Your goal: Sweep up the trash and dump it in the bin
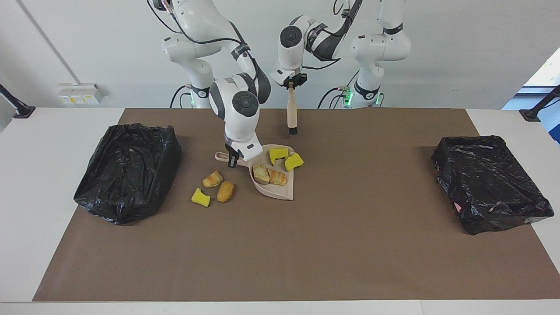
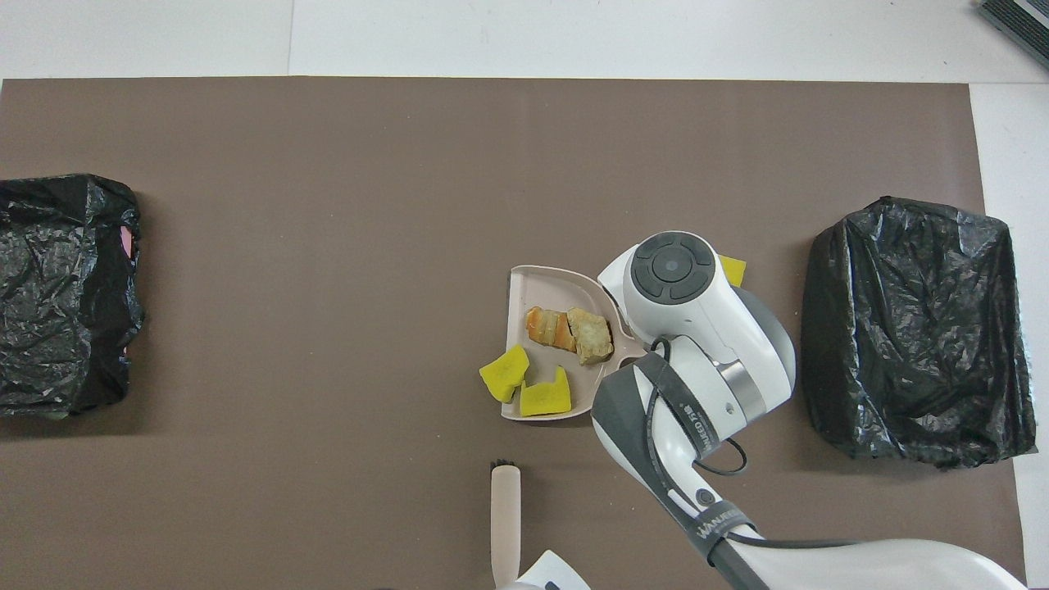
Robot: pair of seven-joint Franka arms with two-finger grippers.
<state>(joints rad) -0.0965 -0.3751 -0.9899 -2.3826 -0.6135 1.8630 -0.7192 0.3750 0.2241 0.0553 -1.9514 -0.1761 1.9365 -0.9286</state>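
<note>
While four of the seven bits of trash already sit in or on the dustpan [image 1: 275,191], the job looks roughly half done. Two bread pieces [image 1: 270,175] lie on the pan's floor. One yellow chunk [image 1: 278,154] rests inside near the back wall, and a second yellow chunk [image 1: 294,162] straddles the open lip, so it is only partly gathered.

Three bits remain loose on the tabletop, at about 8 o'clock from the pan in the facing view: a croissant piece [image 1: 213,179], a bread lump [image 1: 225,191] and a small yellow chunk [image 1: 201,197]. They lie on the handle side, away from the pan's mouth.

The right end effector [image 1: 232,158] is a little above the tabletop, pinching the dustpan's handle. The left end effector [image 1: 292,84] is pressed together on the handle of the brush [image 1: 291,116], which is held roughly level in the air at the pan's 12 o'clock, bristles down and clear of the surface.

Nothing has yet been tipped out. The black-lined bin [image 1: 127,170] sits at the pan's 9 o'clock, a second bin [image 1: 490,183] at 3 o'clock. Left to do: sweep in the three strays and the straddling chunk, then dump.
</note>
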